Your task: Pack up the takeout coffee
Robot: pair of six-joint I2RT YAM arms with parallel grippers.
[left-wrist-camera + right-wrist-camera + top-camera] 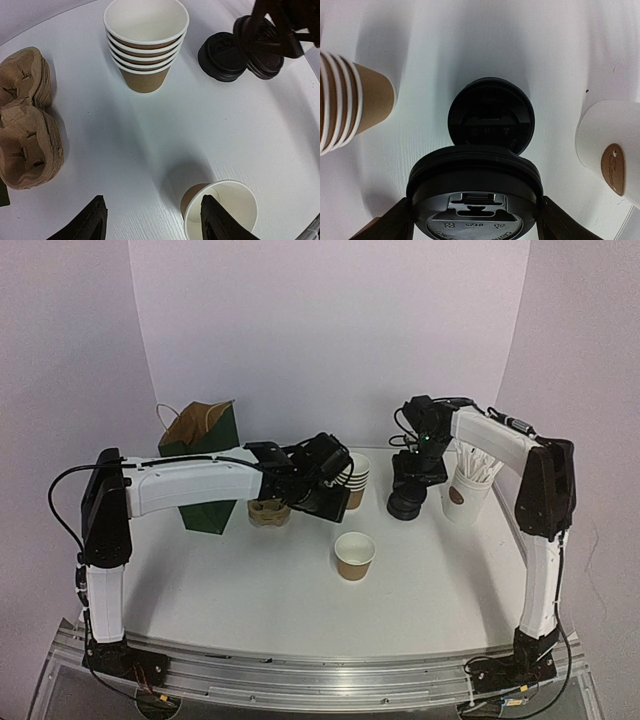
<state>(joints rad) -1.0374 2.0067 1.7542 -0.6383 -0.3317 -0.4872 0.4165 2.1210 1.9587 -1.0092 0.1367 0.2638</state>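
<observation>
A single brown kraft cup [354, 555] with a white inside stands open, without a lid, in the middle of the table. In the left wrist view this cup [227, 207] sits behind my left gripper's right finger [220, 227]. My left gripper [328, 498] is open and empty above the table, with bare tabletop between its jaws [155, 225]. My right gripper [412, 480] is shut on a round black domed lid [475, 192], held just above a stack of black lids [491, 112]. The held lid also shows in the left wrist view [262, 47].
A stack of brown cups [356, 480] stands behind the left gripper. Stacked pulp cup carriers [268, 512] lie to its left, beside a green paper bag [205, 465]. A white cup of wrapped sticks [467, 490] stands right of the lid stack [405, 506].
</observation>
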